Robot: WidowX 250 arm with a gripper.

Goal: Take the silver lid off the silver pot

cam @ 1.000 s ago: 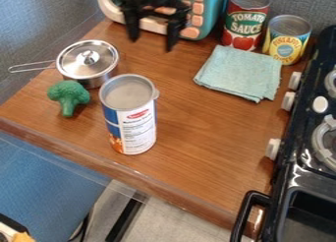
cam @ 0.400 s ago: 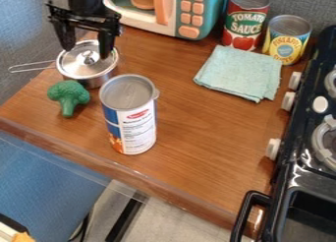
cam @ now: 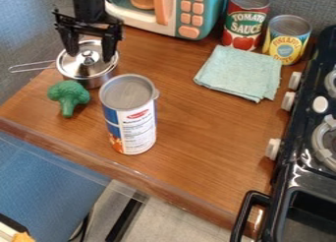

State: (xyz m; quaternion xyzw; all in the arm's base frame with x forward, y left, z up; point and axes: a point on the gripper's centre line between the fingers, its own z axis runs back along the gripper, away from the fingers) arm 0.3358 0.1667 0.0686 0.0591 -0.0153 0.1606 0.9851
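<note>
The black gripper [cam: 91, 56] hangs over the pot at the upper left, its two fingers open and spread apart, with the lid's knob showing between them. Below it the round silver lid [cam: 87, 69] rests on the silver pot [cam: 99, 81]. The pot stands on the wooden counter, its wire handle pointing left. Whether the fingertips touch the lid cannot be told.
A green broccoli [cam: 68, 97] and a tall can [cam: 130, 114] stand close in front of the pot. Behind are a toy microwave [cam: 172, 12] and two cans [cam: 246, 20]. A folded cloth [cam: 240, 73] lies near the stove [cam: 308, 152].
From beside the microwave the gripper has moved left to over the pot, then slightly lower and a little to the right. The pot and lid have stayed put.
</note>
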